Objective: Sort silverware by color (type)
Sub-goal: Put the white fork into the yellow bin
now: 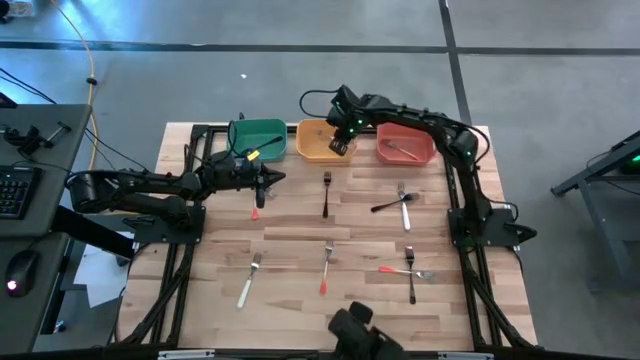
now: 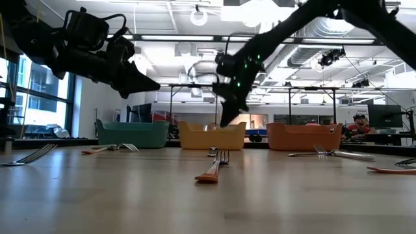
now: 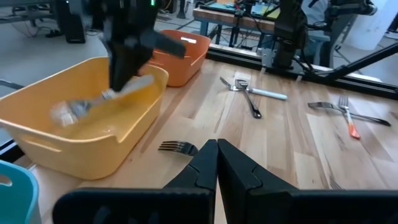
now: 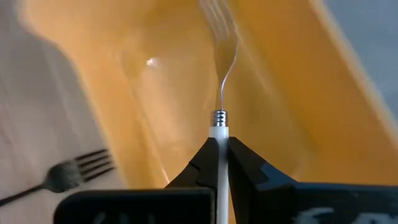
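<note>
- The white-handled fork (image 4: 222, 93) is pinched by its handle between the two dark fingers of the right gripper (image 4: 219, 144), and its long axis runs straight away from the gripper, with the metal tines pointing down into the yellow bin (image 4: 155, 68).
- This fork has a smooth white handle, a small ribbed metal collar and a thin curved metal neck; the tines are blurred.
- In the high view the right gripper (image 1: 343, 143) hangs over the yellow bin (image 1: 318, 141), which stands in the middle of a row of three bins at the far edge of the table (image 1: 300, 235).
- The bin is smooth plastic, rectangular, with rounded corners; the green bin (image 1: 258, 137) is on its left and the red bin (image 1: 405, 144) on its right, and a utensil (image 1: 403, 151) lies inside the red one.
- The left gripper (image 3: 217, 163) has its fingers pressed together with nothing between them, and it hovers above the table near the green bin.
- A dark fork (image 3: 178, 147) lies on the wood just beside the yellow bin, tines toward the bin.
- Other forks lie scattered on the pale wooden planks, well apart: a black-handled fork (image 1: 326, 194), a crossed pair (image 1: 400, 204), a white-handled one (image 1: 249, 281), and a red-handled one (image 1: 325, 272).
</note>
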Robot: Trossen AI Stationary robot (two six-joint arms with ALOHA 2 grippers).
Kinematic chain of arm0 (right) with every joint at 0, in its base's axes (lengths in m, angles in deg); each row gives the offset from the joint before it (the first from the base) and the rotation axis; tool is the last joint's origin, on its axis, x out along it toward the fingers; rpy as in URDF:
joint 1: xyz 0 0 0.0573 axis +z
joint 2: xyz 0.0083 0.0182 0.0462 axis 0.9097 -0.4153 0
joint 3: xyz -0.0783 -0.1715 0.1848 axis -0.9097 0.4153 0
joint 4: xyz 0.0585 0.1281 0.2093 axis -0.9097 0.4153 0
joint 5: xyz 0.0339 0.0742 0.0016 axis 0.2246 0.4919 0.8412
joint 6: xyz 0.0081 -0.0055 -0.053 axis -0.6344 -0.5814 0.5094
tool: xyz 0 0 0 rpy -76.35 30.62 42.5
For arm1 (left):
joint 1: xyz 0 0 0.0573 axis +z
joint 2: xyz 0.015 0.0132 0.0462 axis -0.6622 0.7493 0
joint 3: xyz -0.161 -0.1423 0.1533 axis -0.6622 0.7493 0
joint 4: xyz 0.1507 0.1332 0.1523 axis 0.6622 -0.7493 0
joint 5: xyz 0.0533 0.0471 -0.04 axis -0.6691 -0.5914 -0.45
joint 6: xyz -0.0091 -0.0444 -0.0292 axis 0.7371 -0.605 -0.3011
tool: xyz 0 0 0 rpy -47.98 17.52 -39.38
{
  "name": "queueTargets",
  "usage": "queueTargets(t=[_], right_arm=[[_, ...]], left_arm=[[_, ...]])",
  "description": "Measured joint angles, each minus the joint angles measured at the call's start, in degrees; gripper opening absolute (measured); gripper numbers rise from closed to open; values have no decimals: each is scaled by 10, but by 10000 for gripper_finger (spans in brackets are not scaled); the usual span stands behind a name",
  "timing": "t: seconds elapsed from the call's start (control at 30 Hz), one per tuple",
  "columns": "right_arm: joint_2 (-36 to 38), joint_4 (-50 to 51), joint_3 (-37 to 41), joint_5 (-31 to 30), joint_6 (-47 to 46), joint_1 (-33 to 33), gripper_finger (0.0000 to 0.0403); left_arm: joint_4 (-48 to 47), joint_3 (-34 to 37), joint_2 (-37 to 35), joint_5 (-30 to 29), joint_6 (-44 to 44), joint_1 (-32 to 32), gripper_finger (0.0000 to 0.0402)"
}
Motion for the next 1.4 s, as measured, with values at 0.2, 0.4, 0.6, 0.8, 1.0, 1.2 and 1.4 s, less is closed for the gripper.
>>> queueTargets(t=[0.2,0.4,0.6,0.8,1.0,1.2,1.4], right_arm=[[-28,-14,0,-1,5,-11,0],[-42,-10,0,-1,19,-13,0],[-42,-10,-1,-12,12,-13,1],[-40,-10,-2,-12,1,-14,41],[-18,-15,-2,-18,-2,-16,51],[13,-48,0,-21,18,0,5],[62,-210,93,-21,-1,23,2]], left_arm=[[0,0,0,-7,0,0,0],[0,0,0,-7,0,0,0],[-1,0,0,-8,-1,0,0],[-11,0,0,-8,0,0,0],[-13,0,0,-8,9,0,0],[-21,0,0,-8,19,0,0],[-28,0,0,-8,20,0,0]])
